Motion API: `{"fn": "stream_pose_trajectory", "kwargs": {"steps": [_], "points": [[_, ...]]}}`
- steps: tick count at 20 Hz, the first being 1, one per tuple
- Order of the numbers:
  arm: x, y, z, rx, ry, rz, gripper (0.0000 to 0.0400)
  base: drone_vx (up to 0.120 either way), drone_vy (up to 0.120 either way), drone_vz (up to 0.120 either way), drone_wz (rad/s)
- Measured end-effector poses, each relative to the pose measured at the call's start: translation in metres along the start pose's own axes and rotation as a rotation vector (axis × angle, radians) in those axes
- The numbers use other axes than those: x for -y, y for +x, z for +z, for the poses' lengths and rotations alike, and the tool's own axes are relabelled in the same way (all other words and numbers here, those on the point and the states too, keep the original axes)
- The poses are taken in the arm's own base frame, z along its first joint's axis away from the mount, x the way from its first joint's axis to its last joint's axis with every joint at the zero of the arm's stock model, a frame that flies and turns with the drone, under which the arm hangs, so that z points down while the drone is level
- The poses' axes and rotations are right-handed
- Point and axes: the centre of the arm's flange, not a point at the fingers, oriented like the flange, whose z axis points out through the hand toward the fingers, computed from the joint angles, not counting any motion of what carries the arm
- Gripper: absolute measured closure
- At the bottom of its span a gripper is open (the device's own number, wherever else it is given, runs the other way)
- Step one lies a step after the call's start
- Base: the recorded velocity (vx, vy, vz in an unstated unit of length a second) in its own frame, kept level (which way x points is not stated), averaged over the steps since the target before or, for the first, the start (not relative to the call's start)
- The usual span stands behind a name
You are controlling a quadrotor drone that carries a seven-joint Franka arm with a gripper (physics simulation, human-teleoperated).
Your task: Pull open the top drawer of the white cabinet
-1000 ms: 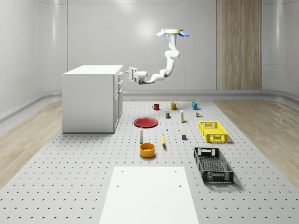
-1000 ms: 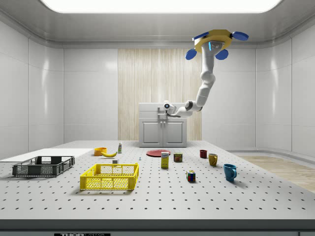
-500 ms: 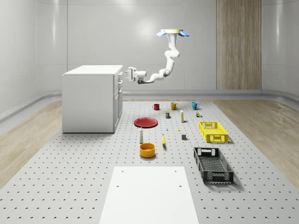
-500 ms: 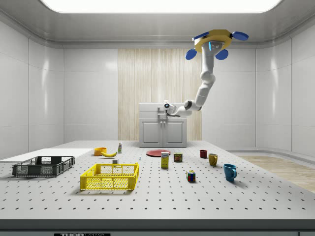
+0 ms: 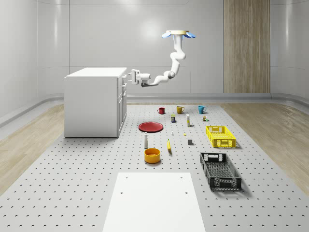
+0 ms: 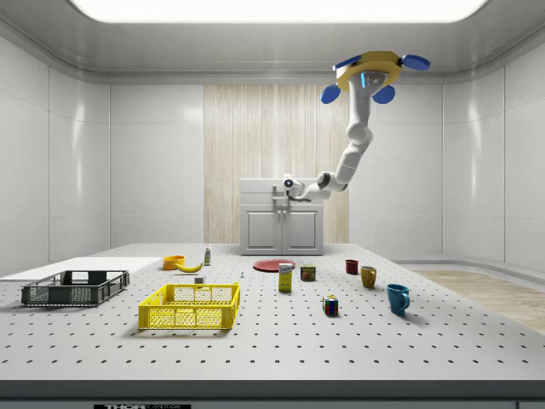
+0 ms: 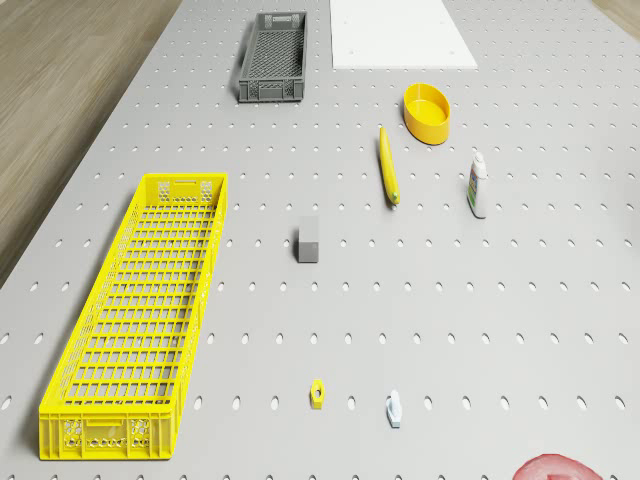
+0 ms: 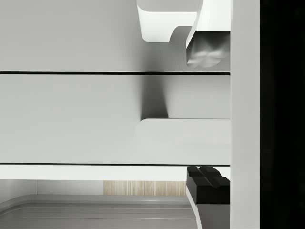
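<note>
The drone [image 5: 178, 33] hovers high in the air, above the far part of the bench [image 5: 87, 164] and to the whole-scene view's right of the white cabinet [image 5: 91, 104]. Its arm [image 5: 171, 65] hangs down and bends toward the cabinet's front face.

The gripper [image 5: 130, 77] sits at the top of that front face, level with the top drawer [image 5: 124, 77], right at the drawer's handle as far as the whole-scene view shows. In the side view the gripper [image 6: 278, 189] lies against the upper part of the cabinet [image 6: 283, 217], near the top edge.

The wrist view looks straight onto the drawer front [image 8: 71, 117] from close up. The handle [image 8: 183, 141] runs across the panel between the two fingers; one fingertip [image 8: 207, 50] is on one side of it and the other, a dark pad [image 8: 207, 183], is on the opposite side. The fingers stand apart with the handle in the gap, and neither pad is seen pressing on it, so the gripper is spread around the handle without a visible grip. The drawer front lies flush with the panels beside it, so the drawer looks closed.
</note>
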Motion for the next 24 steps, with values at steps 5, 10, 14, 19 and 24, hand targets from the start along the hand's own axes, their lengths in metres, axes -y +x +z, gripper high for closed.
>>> {"fn": "stream_pose_trajectory", "kwargs": {"steps": [5,10,14,19,24], "points": [[-0.004,0.004,0.002,0.0,0.0,0.0,0.0095,0.0,0.0,0.0,0.0],[-0.005,0.006,0.01,-0.001,0.001,0.0,0.0095,0.0,0.0,0.0,0.0],[-0.006,0.006,0.016,0.0,0.001,0.0,0.0095,0.0,0.0,0.0,0.0],[-0.006,0.007,0.018,0.0,0.001,0.0,0.0095,0.0,0.0,0.0,0.0],[-0.005,0.008,0.019,0.0,0.001,0.0,0.0095,0.0,0.0,0.0,0.0]]}}
